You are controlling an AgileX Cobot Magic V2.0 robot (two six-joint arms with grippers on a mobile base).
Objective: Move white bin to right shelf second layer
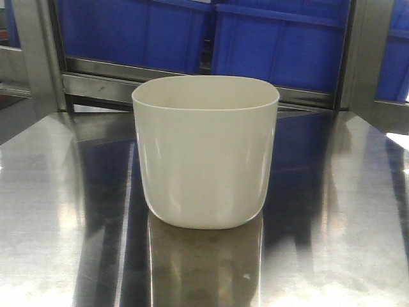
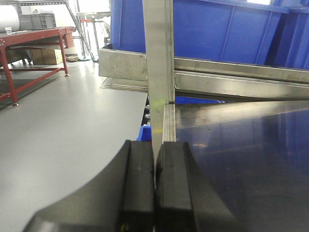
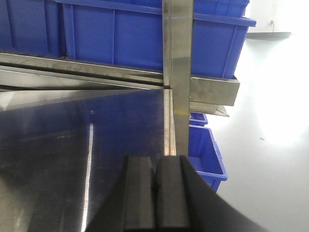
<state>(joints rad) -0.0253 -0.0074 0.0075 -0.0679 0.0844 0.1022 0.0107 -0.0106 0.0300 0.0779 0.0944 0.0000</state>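
Left tool (image 2: pixel 154 189) and right tool (image 3: pixel 155 194) are both sitting pressed together, gripping nothing, hanging over the left and right edges of the shiny steel table (image 1: pixel 64 211). The white bin (image 1: pixel 204 153) is standing upright mid-table. Blue crates (image 1: pixel 275 45) are sitting in the rack (image 1: pixel 185 69) behind, with grey floor (image 2: pixel 58 125) stretching away at the sides.

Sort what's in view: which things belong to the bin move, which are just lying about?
Job: white bin; left gripper and right gripper, both shut, holding nothing.
Lying about: blue crates; steel tabletop under the bin; red-framed bench.
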